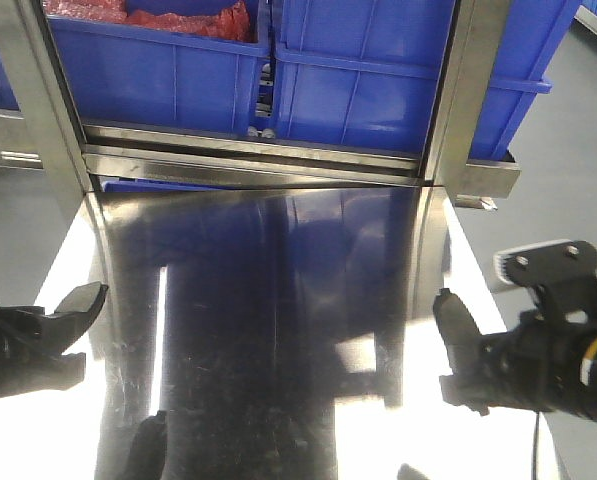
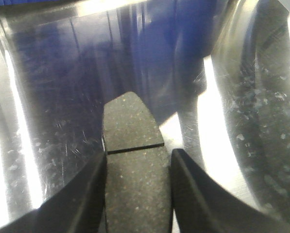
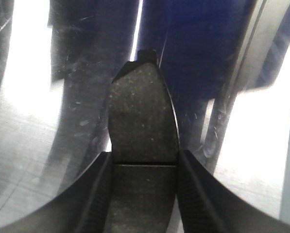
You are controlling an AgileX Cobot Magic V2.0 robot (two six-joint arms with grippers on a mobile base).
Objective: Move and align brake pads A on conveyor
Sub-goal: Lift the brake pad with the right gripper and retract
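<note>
Each of my grippers holds one brake pad A above a shiny steel tabletop (image 1: 278,300). In the left wrist view a dark grey pad (image 2: 132,126) with a thin groove sticks forward from my left gripper (image 2: 139,154), whose fingers press its two long edges. My right gripper (image 3: 145,154) is shut the same way on a second pad (image 3: 142,111). The front view shows the left gripper (image 1: 63,345) at the lower left with its pad tip (image 1: 86,298), and the right gripper (image 1: 458,365) at the lower right with its pad (image 1: 451,312). The conveyor is out of view.
Two blue bins (image 1: 178,70) (image 1: 378,80) stand on a rack behind the tabletop; the left one holds red items (image 1: 188,20). Steel posts (image 1: 38,90) (image 1: 468,90) frame the rack. Grey floor (image 1: 568,150) lies to the right.
</note>
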